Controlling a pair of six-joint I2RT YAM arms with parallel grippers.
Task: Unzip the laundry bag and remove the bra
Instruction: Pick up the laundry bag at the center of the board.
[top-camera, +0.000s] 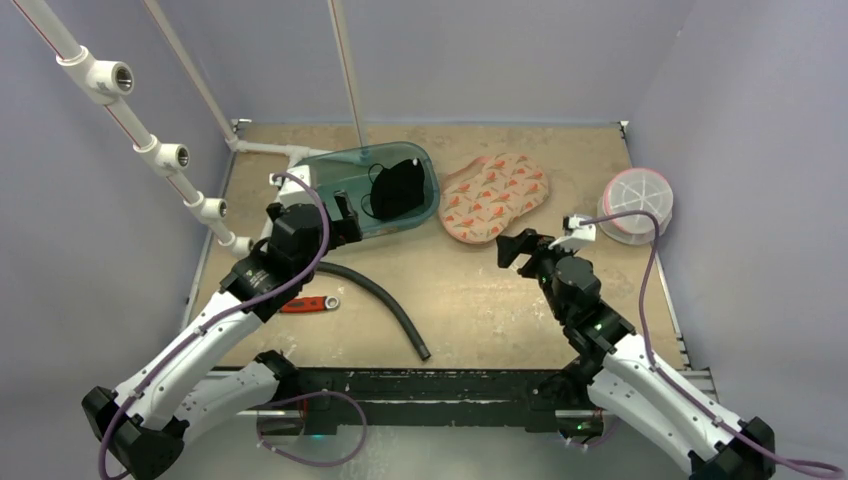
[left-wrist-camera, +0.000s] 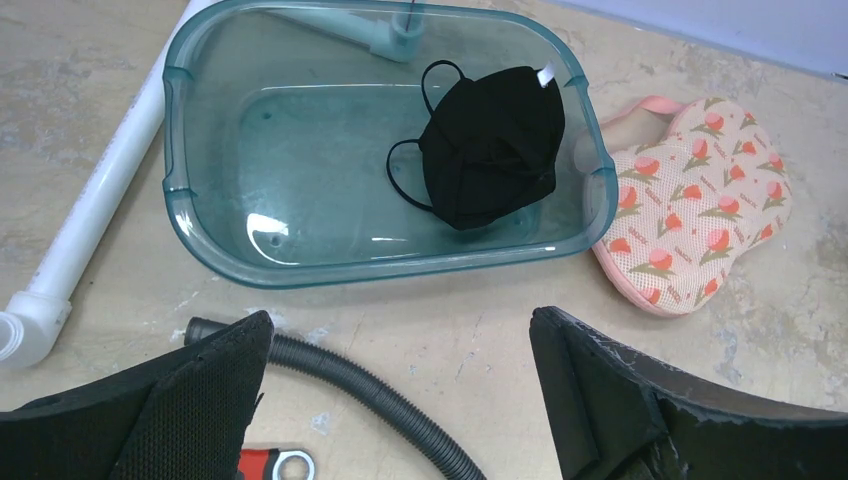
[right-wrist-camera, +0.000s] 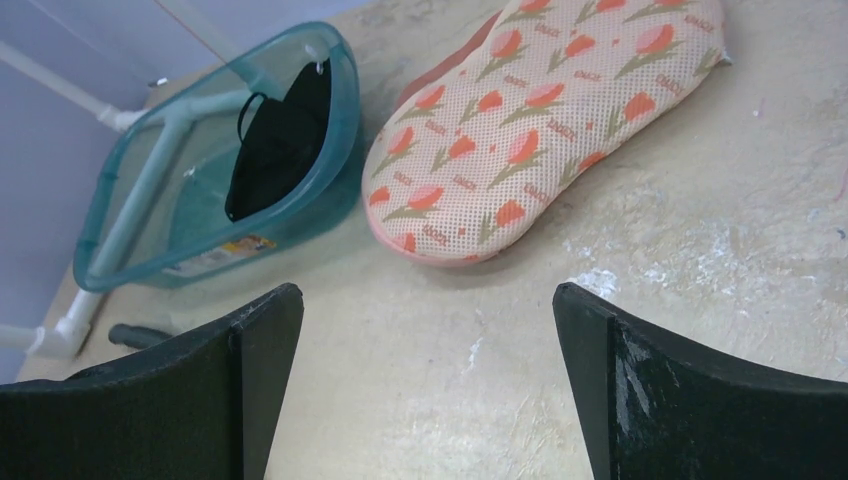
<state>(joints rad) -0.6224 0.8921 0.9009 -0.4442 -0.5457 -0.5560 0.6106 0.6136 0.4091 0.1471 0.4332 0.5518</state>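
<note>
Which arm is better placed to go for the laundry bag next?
Right. The right gripper hangs open just short of the laundry bag and faces it; the left gripper, also open, is by the tub, farther from the bag.

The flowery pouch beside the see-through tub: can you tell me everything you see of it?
The bag is a plump, bean-shaped pouch of cream mesh printed with red tulips and green leaves, edged in pink piping. It lies flat on the table and looks closed, though no zipper pull shows. One end sits close against the teal tub; whether they actually touch is unclear. Nothing grips it.
</note>
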